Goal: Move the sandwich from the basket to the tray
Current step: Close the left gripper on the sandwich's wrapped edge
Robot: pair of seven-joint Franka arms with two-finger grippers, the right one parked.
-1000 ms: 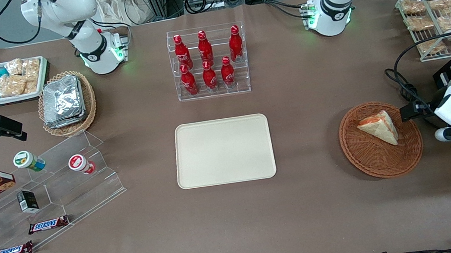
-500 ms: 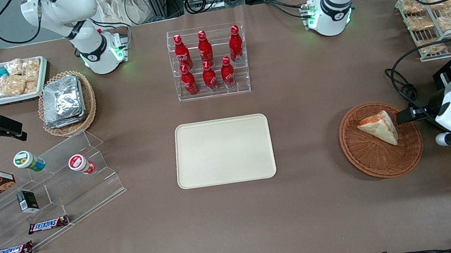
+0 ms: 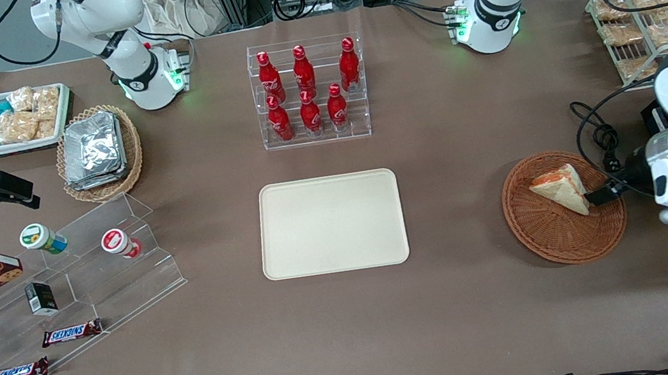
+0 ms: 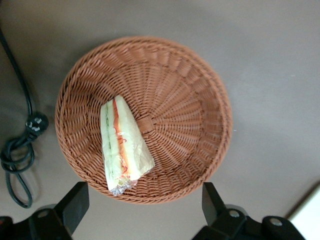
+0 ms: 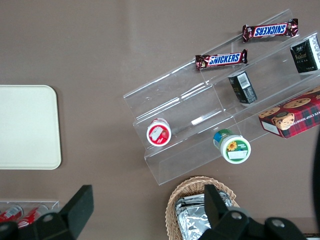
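Front view: sandwich (image 3: 560, 187) lies in basket (image 3: 558, 245); gripper (image 3: 599, 194) just beside it; tray (image 3: 331, 223) well apart, bare
Left wrist view: jaws spread wide above sandwich (image 4: 122, 145); nothing held
Handling: probably light, soft, squashable; grip gently across its flat bread faces

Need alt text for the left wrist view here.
A wrapped triangular sandwich lies off-centre in a round reddish-brown wicker basket on a brown table, seen from above. The open tool hovers above the basket's rim, and a coiled black cable lies beside the basket.
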